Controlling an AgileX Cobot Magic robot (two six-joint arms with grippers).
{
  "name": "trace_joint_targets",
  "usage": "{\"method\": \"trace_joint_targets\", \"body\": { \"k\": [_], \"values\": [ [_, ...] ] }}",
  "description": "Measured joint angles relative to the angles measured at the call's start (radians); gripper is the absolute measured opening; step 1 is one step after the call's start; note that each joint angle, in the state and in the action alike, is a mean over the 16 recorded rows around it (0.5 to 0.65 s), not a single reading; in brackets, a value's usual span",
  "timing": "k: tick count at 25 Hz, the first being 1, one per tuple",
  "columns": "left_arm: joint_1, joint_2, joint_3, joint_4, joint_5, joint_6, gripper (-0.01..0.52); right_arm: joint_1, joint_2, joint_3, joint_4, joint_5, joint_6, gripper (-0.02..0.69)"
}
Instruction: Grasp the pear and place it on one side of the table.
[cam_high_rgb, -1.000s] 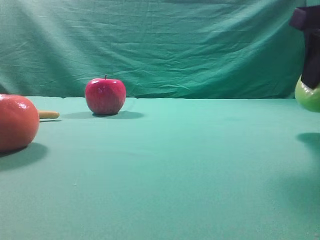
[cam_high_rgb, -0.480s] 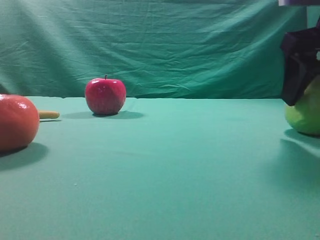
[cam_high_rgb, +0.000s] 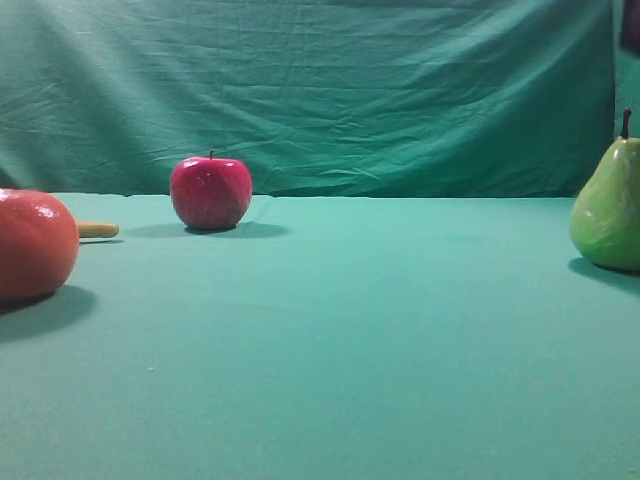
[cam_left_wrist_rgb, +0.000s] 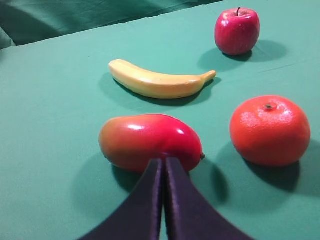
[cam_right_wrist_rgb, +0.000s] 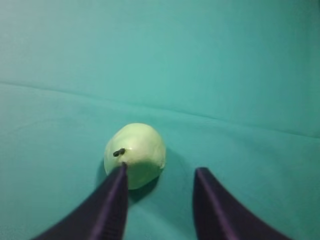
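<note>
Pear upright on the counter, way out at the right edge of the high view, dark stem pointing up, its shadow pooled under it on the teal cloth. Nothing is touching it in that view.

From the right wrist camera, the right end effector sits above the fruit with its two dark fingers spread apart, a clear gap of cloth between them. The pear lies just past the left finger's tip, seen from the top with the stem facing the lens, and it is not between the fingers. So that end effector is open and holding nothing.

Over on the other side, the left end effector has its fingers pressed together, tips meeting in a point, nothing between them. Just beyond those tips lies a red-and-yellow mango. To its right sits the round orange fruit, further back a banana, and beyond that the red apple.

In the high view the apple stands toward the back left, well apart from the pear, with the wrinkled green backdrop hanging behind.
</note>
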Motion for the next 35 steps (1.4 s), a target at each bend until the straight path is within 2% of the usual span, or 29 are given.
{"method": "trace_joint_targets", "body": {
  "k": [4, 7, 14, 19, 35],
  "values": [
    [0.000, 0.000, 0.000, 0.000, 0.000, 0.000, 0.000, 0.000, -0.173, 0.055, 0.012, 0.022, 0.000, 0.029],
    [0.000, 0.000, 0.000, 0.000, 0.000, 0.000, 0.000, 0.000, -0.289, 0.099, 0.024, 0.038, 0.000, 0.003],
    [0.000, 0.000, 0.000, 0.000, 0.000, 0.000, 0.000, 0.000, -0.494, 0.186, 0.050, 0.076, -0.003, 0.000],
    [0.000, 0.000, 0.000, 0.000, 0.000, 0.000, 0.000, -0.001, -0.593, 0.271, 0.062, 0.047, -0.010, 0.000],
    [0.000, 0.000, 0.000, 0.000, 0.000, 0.000, 0.000, -0.121, -0.907, 0.754, 0.018, -0.268, -0.025, 0.000]
  ]
}}
